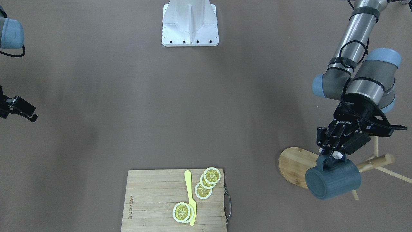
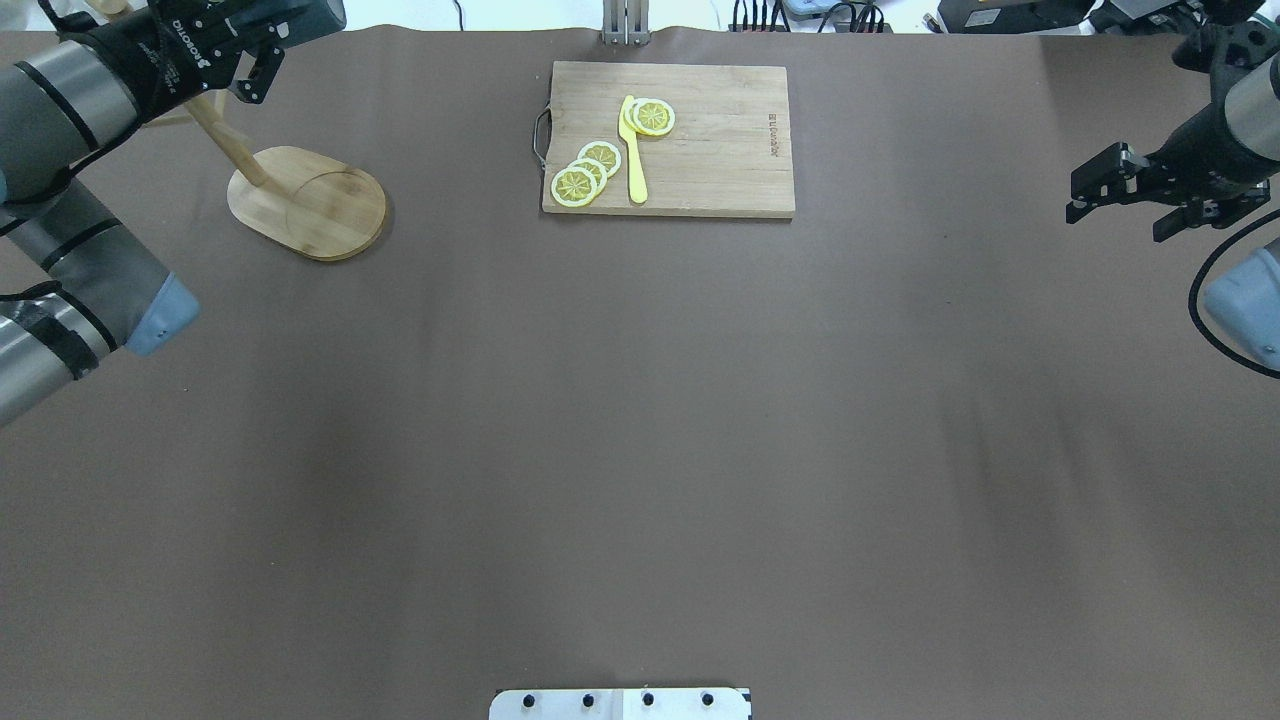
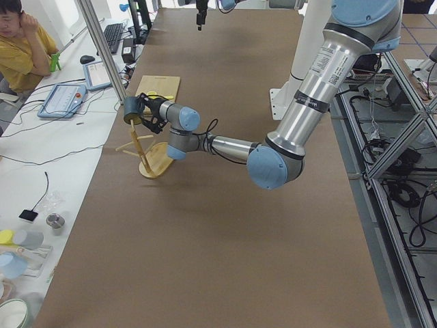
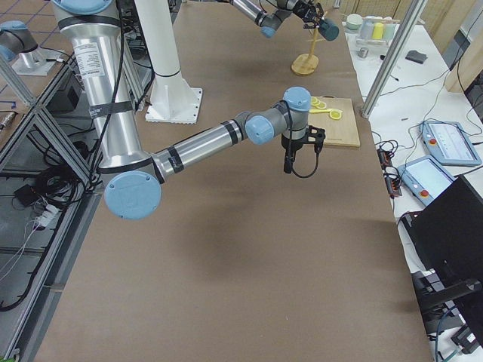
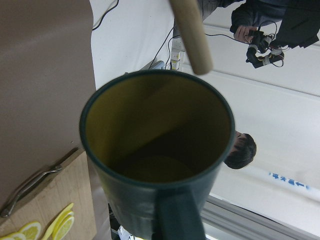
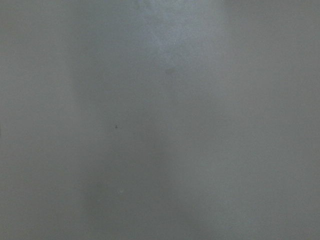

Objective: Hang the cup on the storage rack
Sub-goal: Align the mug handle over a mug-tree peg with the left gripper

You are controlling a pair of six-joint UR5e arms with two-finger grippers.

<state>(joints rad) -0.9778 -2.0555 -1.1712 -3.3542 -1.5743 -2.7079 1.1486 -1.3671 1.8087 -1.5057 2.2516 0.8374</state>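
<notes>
Table (image 1: 96, 96) carries the rack (image 1: 294, 162) on the left side. We log the cup (image 1: 334, 182) sideways in the air over its base, one rod (image 5: 192, 35) near the rim. Left hand (image 1: 330, 158) pinches the handle, presumably to thread the loop. Right hand (image 2: 1125, 195) is parked well apart, spread and empty.

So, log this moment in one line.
left end effector: shut on cup | cup: aloft at storage rack, unhung | right end effector: open

I see the dark blue cup (image 1: 333, 182) tipped sideways in air, its mouth near a peg of the upright storage rack (image 1: 294, 164).
</notes>
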